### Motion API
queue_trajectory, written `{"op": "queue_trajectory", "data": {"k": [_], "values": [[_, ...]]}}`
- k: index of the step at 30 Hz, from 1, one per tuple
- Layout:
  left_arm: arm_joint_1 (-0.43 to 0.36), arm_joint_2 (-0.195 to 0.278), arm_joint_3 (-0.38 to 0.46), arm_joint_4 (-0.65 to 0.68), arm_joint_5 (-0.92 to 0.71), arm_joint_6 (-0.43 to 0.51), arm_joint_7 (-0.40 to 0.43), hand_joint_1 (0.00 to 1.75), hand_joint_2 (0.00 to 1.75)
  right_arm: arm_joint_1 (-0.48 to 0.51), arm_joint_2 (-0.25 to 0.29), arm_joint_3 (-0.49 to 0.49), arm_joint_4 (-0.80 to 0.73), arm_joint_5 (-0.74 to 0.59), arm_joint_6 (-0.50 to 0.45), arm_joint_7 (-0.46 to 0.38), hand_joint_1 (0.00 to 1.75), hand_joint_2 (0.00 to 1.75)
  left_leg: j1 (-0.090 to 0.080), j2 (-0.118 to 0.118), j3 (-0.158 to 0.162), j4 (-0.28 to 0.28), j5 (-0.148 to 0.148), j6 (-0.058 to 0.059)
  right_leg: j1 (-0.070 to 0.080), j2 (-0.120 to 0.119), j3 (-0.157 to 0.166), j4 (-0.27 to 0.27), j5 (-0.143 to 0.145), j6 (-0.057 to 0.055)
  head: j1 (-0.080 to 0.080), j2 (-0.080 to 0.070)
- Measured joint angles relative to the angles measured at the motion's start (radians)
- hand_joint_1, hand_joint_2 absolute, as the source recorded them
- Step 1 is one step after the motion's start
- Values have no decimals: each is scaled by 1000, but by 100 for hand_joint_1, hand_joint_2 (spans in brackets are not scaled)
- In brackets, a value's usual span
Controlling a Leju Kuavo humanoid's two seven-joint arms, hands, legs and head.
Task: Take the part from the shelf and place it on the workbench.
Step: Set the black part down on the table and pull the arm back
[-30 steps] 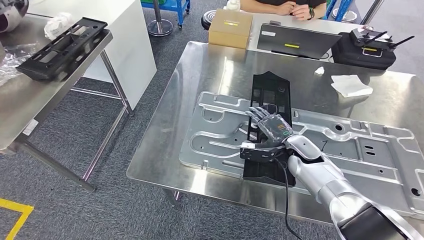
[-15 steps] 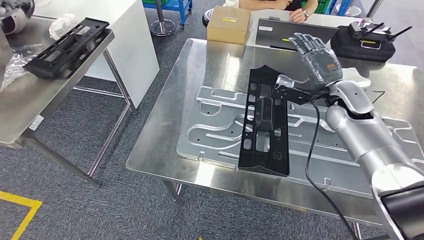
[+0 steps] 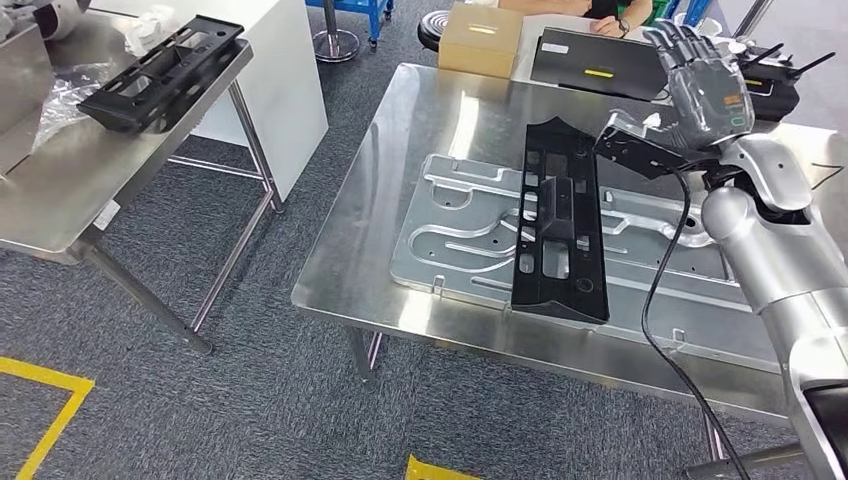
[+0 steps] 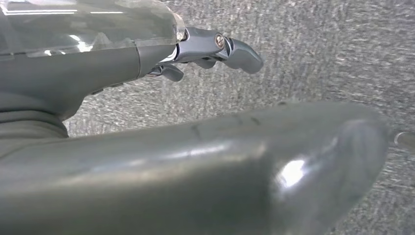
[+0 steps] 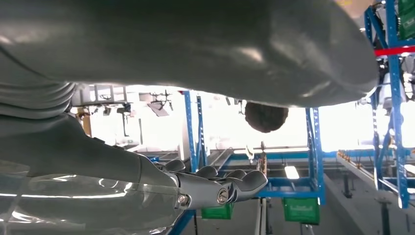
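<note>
A long black plastic part (image 3: 560, 225) lies flat on the pressed metal plate (image 3: 460, 240) on the steel workbench (image 3: 420, 120). My right hand (image 3: 700, 85) is raised above the bench's far right side, fingers spread upward, holding nothing, clear of the part. In the right wrist view the right hand (image 5: 215, 188) has its fingers stretched out with nothing in them. A second black part (image 3: 165, 72) rests on the steel shelf table (image 3: 60, 190) at the left. My left hand (image 4: 195, 122) hangs over grey carpet, fingers (image 4: 215, 49) extended and empty.
At the bench's far edge stand a cardboard box (image 3: 487, 38), a dark flat case (image 3: 595, 62) and a black bag (image 3: 775, 85); a person's hands (image 3: 610, 10) are behind them. A black cable (image 3: 660, 300) hangs from my right arm. Carpeted floor separates the two tables.
My right hand let go of the black part and rose up and away to the far right. The part stays on the plate. The camera view has shifted slightly.
</note>
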Motion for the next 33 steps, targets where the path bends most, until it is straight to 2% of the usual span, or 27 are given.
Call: {"op": "queue_trajectory", "data": {"k": [1, 3, 5, 6, 9, 10, 11, 13, 14, 15, 16, 17, 18, 20, 21, 22, 23, 24, 25, 26, 27, 28, 29, 30, 31, 32, 33], "values": [[0, -2, 0, 0, -2, -1, -1, 0, 0, 7, 0, -5, 1, 7, -1, -2, 0, 0, -3, 0, -11, 1, 8, 0, 2, 0, 19, -9, 17, -3, 0, 0], [-1, -5, 0, -1, -7, -2, -2, 0, 0, 21, -1, -21, -1, 24, -1, -7, 0, 0, -8, -2, -30, 3, 24, -1, 9, 2, 108, -125, 63, -19, 0, 0], [-3, -9, 0, -2, -11, -3, -1, 0, 0, 32, -3, -41, -7, 37, -1, -12, 0, 0, -12, -4, -42, 3, 40, -8, 18, 2, 188, -252, 76, -34, 0, 0], [-5, -10, 0, -2, -12, -3, 0, 0, 0, 38, -4, -51, -10, 42, -1, -15, 0, 0, -12, -5, -45, 1, 48, -13, 22, 2, 206, -285, 73, -39, 0, 0], [-6, -10, 0, -2, -13, -3, 6, 0, 0, 59, -3, -66, -14, 59, 1, -24, 0, 0, -12, -5, -53, -6, 63, -32, 22, -2, 199, -309, 98, -54, 0, 0], [-7, -10, 0, -2, -12, -3, 9, 0, 0, 70, 1, -66, -15, 68, 0, -26, 0, 0, -12, -5, -61, 9, 43, -37, 18, -4, 192, -316, 112, -61, 0, 0], [-7, -10, 0, -2, -10, -3, 11, 0, 0, 85, 7, -67, -18, 80, -1, -27, 0, 0, -11, -4, -74, 43, 5, -42, 15, -7, 182, -323, 126, -67, -1, 0], [-9, -10, -1, -2, -7, -4, 14, 0, 0, 123, 22, -67, -22, 108, -9, -27, 0, 0, -3, -2, -107, 164, -95, -52, 14, -9, 158, -325, 150, -73, -1, 0], [-9, -10, -1, -2, -6, -4, 16, 0, 0, 146, 31, -66, -24, 124, -12, -26, 0, 0, 1, -1, -118, 228, -125, -58, 15, -9, 143, -324, 161, -72, -1, 0], [-9, -10, -1, -2, -5, -4, 18, 0, 0, 168, 41, -65, -24, 140, -12, -25, 0, 0, 4, -1, -118, 270, -133, -63, 15, -9, 128, -322, 172, -71, -1, 0], [-10, -10, -1, -2, -5, -3, 22, 0, 0, 189, 52, -63, -24, 153, -9, -24, 0, 0, 6, -1, -103, 282, -119, -67, 15, -9, 112, -319, 183, -69, -1, 0], [-11, -9, -1, -2, -4, -1, 25, 0, 0, 208, 62, -61, -25, 165, -6, -22, 0, 0, 7, 0, -71, 258, -93, -68, 14, -9, 95, -315, 193, -66, -1, 0], [-14, -9, -1, -2, -3, 1, 29, 0, 0, 223, 72, -58, -25, 172, -2, -21, 0, 0, 8, 0, -23, 203, -73, -67, 14, -9, 80, -310, 203, -62, -1, 0], [-21, -6, -1, -2, -1, 7, 36, 0, 0, 246, 86, -54, -26, 180, 5, -19, 0, 0, 4, 0, 77, 66, -79, -58, 15, -10, 58, -302, 220, -50, 0, 0], [-24, -5, -1, -2, 1, 9, 38, 0, 0, 255, 90, -53, -26, 181, 8, -19, 0, 0, 2, -1, 105, 21, -91, -51, 16, -11, 54, -299, 228, -43, 0, 0], [-24, -4, -1, -2, 3, 11, 40, 0, 0, 263, 94, -52, -25, 181, 11, -20, 0, 0, -2, -2, 115, -2, -98, -43, 16, -13, 52, -300, 236, -36, 1, 0], [-24, -3, -1, -2, 4, 12, 42, 0, 0, 272, 98, -50, -24, 179, 13, -22, 0, 0, -4, -3, 108, -5, -90, -34, 15, -15, 52, -303, 246, -29, 1, 0], [-23, -3, -1, -2, 5, 12, 43, 0, 0, 281, 100, -49, -21, 175, 14, -26, 0, 0, -4, -1, 103, -9, -81, -25, 13, -13, 49, -302, 246, -23, 1, 0], [-23, -3, -1, -2, 5, 12, 44, 0, 0, 290, 102, -48, -17, 169, 15, -32, 0, 0, -4, 0, 94, -11, -68, -16, 10, -11, 41, -292, 228, -18, 1, 0], [-23, -2, -1, -2, 5, 12, 43, 0, 0, 298, 103, -48, -11, 162, 16, -38, 0, 0, -2, 2, 82, -14, -53, -8, 8, -8, 28, -262, 190, -14, 1, 0], [-23, -2, -1, -2, 4, 10, 41, 0, 0, 304, 103, -49, -3, 154, 16, -45, 0, 0, -2, 3, 67, -15, -39, -3, 6, -5, 11, -210, 135, -12, 1, 0], [-23, -2, -1, -2, 3, 9, 39, 0, 0, 309, 103, -49, 4, 148, 15, -51, 0, 0, -3, 4, 49, -14, -25, 0, 6, -3, -8, -143, 80, -10, 1, 0], [-22, -1, -1, -2, 2, 7, 37, 0, 0, 315, 103, -49, 12, 141, 15, -58, 0, 0, -4, 4, 31, -13, -12, 1, 6, -3, -23, -74, 42, -8, 1, 0], [-22, -1, -1, -2, 0, 6, 35, 0, 0, 321, 103, -49, 19, 135, 14, -65, 0, 0, -6, 4, 12, -12, 1, 1, 6, -3, -27, -22, 27, -7, 1, 0], [-21, -1, -1, -2, -2, 5, 34, 0, 0, 328, 103, -49, 25, 130, 13, -71, 0, 0, -6, 4, -5, -10, 13, 1, 7, -2, -16, 0, 36, -8, 1, 0], [-20, -1, -1, -2, -3, 4, 33, 0, 0, 334, 103, -49, 31, 125, 13, -77, 0, 0, -7, 3, -22, -8, 25, -1, 7, -2, 14, -14, 59, -11, 1, 0], [-20, -1, -1, -2, -4, 3, 33, 0, 0, 338, 103, -49, 34, 121, 13, -82, 0, 0, -7, 3, -37, -5, 35, -4, 8, -2, 62, -63, 82, -15, 1, 0]]}}
